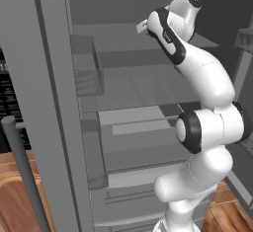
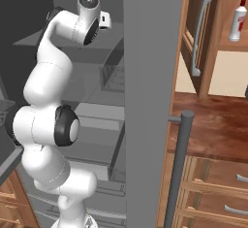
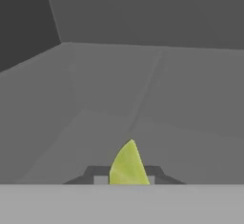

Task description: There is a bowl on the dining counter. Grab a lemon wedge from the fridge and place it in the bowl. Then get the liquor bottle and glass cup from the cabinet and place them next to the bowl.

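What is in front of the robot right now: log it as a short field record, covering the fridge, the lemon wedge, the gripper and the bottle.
fridge: doors open, grey shelves and drawers exposed, arm reaching into the upper part
lemon wedge: yellow-green, standing between the gripper fingertips in the hand view
gripper: jaws close on either side of the wedge; a firm grip cannot be confirmed
liquor bottle: upright on the cabinet shelf, right of the fridge door, untouched
task stage: lemon pickup under way, wedge not yet out of the fridge
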